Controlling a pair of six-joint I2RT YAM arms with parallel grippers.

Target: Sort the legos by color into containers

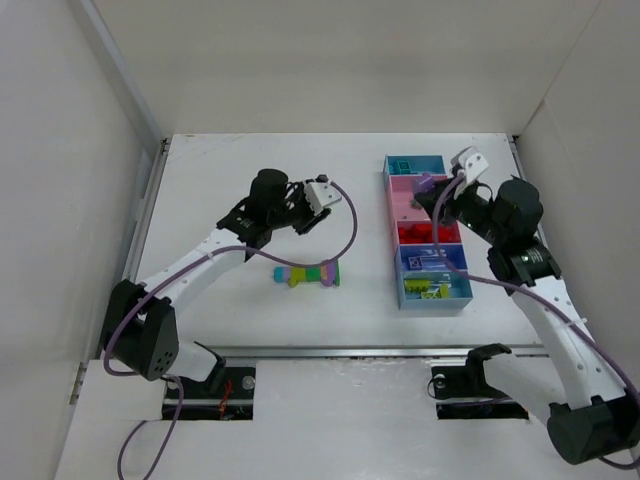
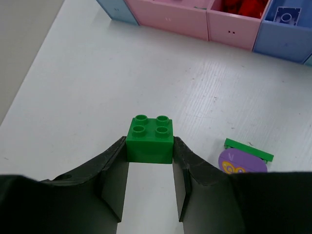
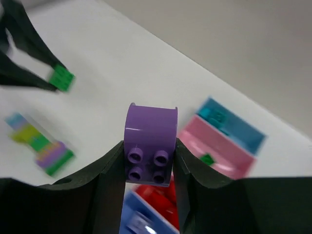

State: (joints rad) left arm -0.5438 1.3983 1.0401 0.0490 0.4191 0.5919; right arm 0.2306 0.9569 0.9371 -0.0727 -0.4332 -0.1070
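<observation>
A green lego brick (image 2: 149, 139) is clamped in the left pincer (image 2: 149, 147) above the white surface (image 2: 92, 73), while the right pincer (image 3: 149, 157) clamps a purple arched lego (image 3: 150, 131) over the pink bins (image 1: 404, 196) of the container strip (image 1: 435, 303).

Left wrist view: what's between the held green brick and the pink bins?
Nothing: bare table from the green brick to the pink bins in that view; loose pieces lie off right.

Green lego (image 2: 149, 141), purple lego (image 3: 150, 141), pink bins (image 2: 168, 17)
</observation>
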